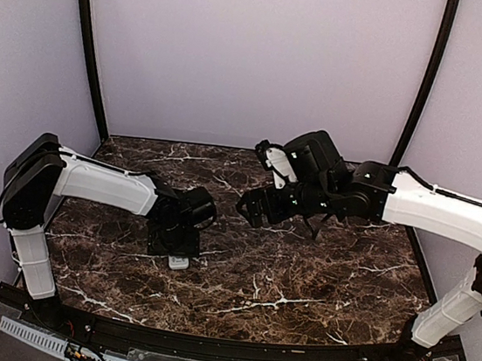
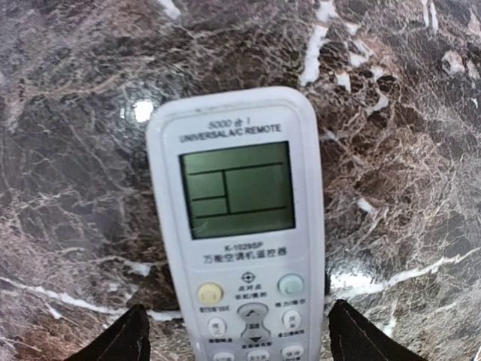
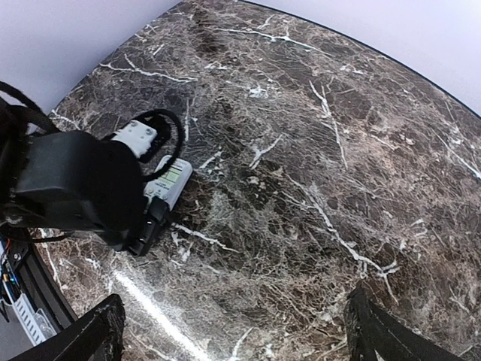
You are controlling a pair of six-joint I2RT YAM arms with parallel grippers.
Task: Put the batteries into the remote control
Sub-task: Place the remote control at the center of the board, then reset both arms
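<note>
Remote: the white rectangular plastic remote control (image 2: 239,226) lies flat on the dark marble-patterned tabletop (image 2: 68,150), with its screen (image 2: 237,188) and buttons (image 2: 289,284) facing up. It fills the centre of the left wrist view and runs off the lower edge.
Batteries: no batteries show in any view.
Battery bay: not visible; judged to be on the face turned down to the stone.
Handling: probably light and stiff, with a smooth hard shell. It is likely to skate on the polished surface and to slip between pads if pinched lightly.
Where to hold: across the two long straight sides near mid-length, keeping pressure off the screen and soft keys. It would have to be turned over to bring the bay up.
Left gripper (image 2: 239,327): the jaws are apart, with black fingers (image 2: 120,338) in the lower corners of the frame, one on each long side of the remote. A strip of table shows on the left; the right one sits just beside the edge. Nothing is clamped.
Right gripper (image 3: 233,331): the jaws are spread wide above bare marble, at the lower corners of its view. It holds and touches nothing.
</note>
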